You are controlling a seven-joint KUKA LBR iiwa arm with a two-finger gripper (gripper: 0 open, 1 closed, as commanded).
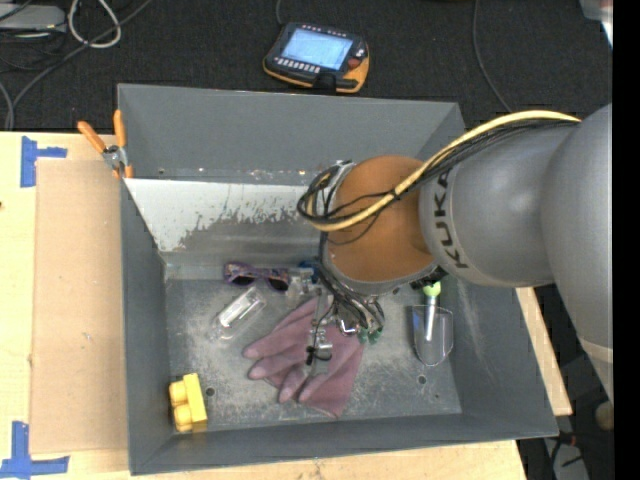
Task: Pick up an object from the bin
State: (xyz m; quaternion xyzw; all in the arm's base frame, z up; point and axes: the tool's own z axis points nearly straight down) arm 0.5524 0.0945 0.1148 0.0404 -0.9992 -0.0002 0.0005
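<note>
**Camera view: gripper (320, 350) down on the floppy mauve glove (275, 353)**

Left to right, you've got a yellow plastic brick (187, 403) in the grey metal bin's (300, 128) near-left corner. Next is a clear plastic tube (240, 311), then that glove mid-floor under the gripper. Can't tell if it's spread or pinching. A clear plastic scoop (432, 333) lies to the right.

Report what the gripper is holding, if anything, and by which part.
It cannot be told. The gripper is down on the middle of the mauve glove lying mid-bin, but no hold on it is visible.
</note>
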